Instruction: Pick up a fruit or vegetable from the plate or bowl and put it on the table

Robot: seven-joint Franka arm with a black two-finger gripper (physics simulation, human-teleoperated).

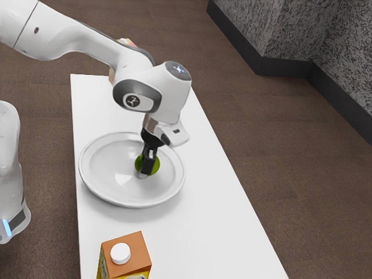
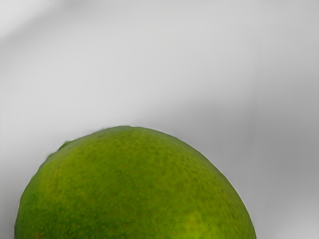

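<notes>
Gripper [image 1: 148,165]: low, pointing down over the inside of the plate [image 1: 132,203], lined up with the green fruit [image 2: 134,189]. Open or closed on it: cannot tell; the near part of the gripper covers the middle of the fruit, and the far side is hidden.

Fruit: round, lime-like, within the plate's rim, off centre toward the exterior view's right. Green skin shows to both sides of the gripper. Contact with the plate's floor: not determinable. Wrist view: fruit large, directly under the hand, skin yellow-green and finely speckled, darker toward one side; pale grey behind it.

Plate: round, white, raised rim, lying on the white surface [image 1: 221,232]. Its rim comes near the surface's long edge on the exterior view's left; a wider strip of surface runs along its other side.

Arm [image 1: 96,39]: white with dark grey trim, enters from the exterior view's upper left, passes above the far side of the plate and bends down to the gripper.

Carton [image 1: 136,260]: on the near side of the plate, apart from it. Orange top, white round cap [image 1: 120,253], yellow lower down; base out of frame.

Beyond the plate's far side: a multicoloured item [image 1: 126,42], mostly hidden by the arm, identity unclear.
</notes>
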